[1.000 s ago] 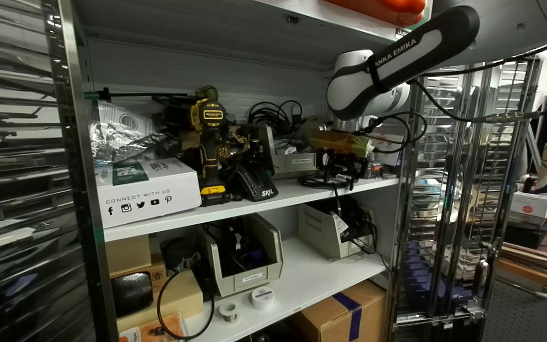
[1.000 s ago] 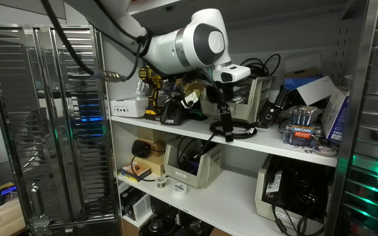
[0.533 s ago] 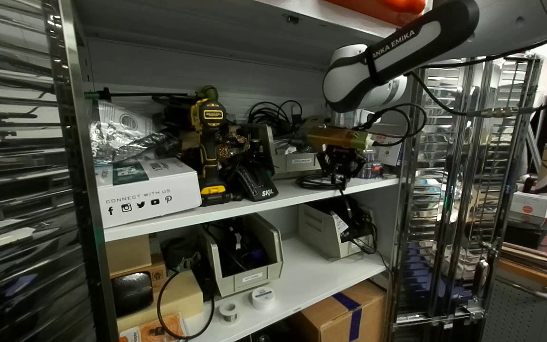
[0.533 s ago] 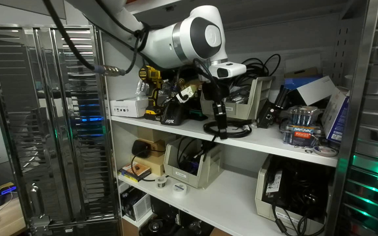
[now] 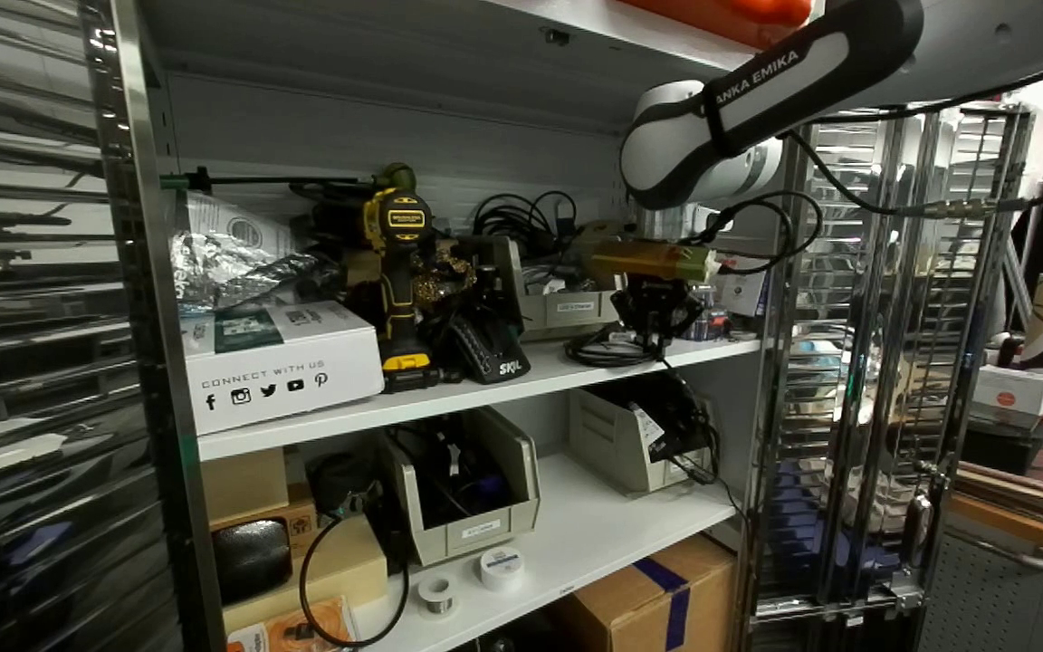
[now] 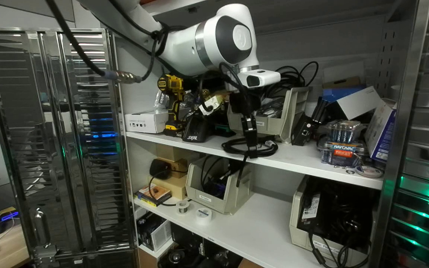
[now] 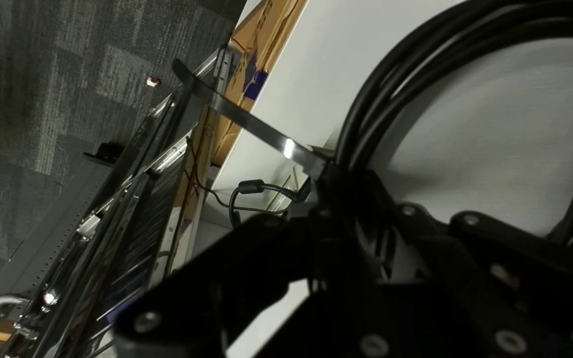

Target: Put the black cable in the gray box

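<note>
A coiled bundle of black cable [image 6: 268,152] lies at the front of the upper shelf, with a flat strap [image 7: 246,122] trailing over the edge. My gripper [image 6: 251,153] points down onto the coil's near side. In the wrist view the fingers come together where the black cable [image 7: 388,79] gathers, shut on it; the dark fingertips hide the exact contact. Three gray boxes show: one [image 6: 294,111] behind the coil on the same shelf, one [image 6: 210,203] at the middle of the lower shelf, one [image 6: 311,238] at its right end. Which one is meant I cannot tell.
A yellow drill [image 6: 175,108], a black SKIL tool [image 6: 196,128] and a white box [image 6: 145,123] stand left of the coil. Battery packs [image 6: 343,152] are to its right. Tape rolls [image 6: 203,215] sit on the lower shelf. Metal doors [image 6: 69,149] flank the cabinet.
The gripper's fingers have come together on the cable. In an exterior view gripper and coil have shifted a little left, and the strap hangs further down over the shelf edge.
</note>
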